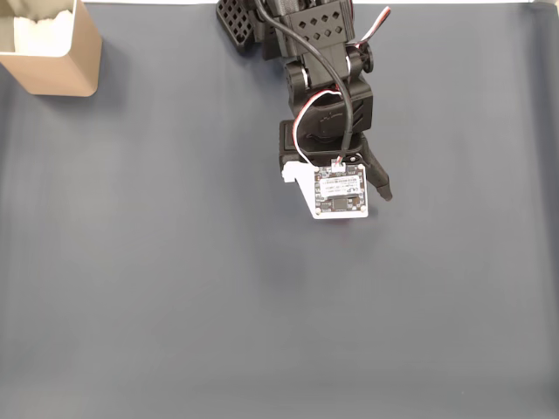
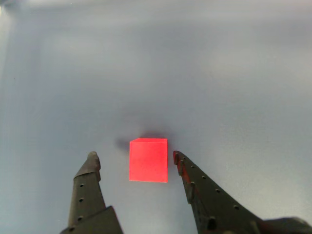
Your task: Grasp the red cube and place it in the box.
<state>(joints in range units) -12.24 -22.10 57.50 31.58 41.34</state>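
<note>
The wrist view shows one red cube (image 2: pixel 148 160), matte and plain-faced, lying on the smooth grey-blue mat (image 2: pixel 219 73) between the two black, hole-dotted fingers (image 2: pixel 90 185) of the gripper (image 2: pixel 134 158), whose jaws stand spread with a gap on each side of it. In the fixed view the arm (image 1: pixel 319 78) and a white circuit board (image 1: pixel 339 194) hide the cube, while one tan, thin-walled box (image 1: pixel 74 57) with white padding sits at the top left corner, well apart from the gripper (image 1: pixel 367 196)

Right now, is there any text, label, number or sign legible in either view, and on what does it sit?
No text can be read.
Small circuit board on the arm's wrist: fine print, too small and blurred to read.
Red cube, box, gripper: no markings seen.
</note>
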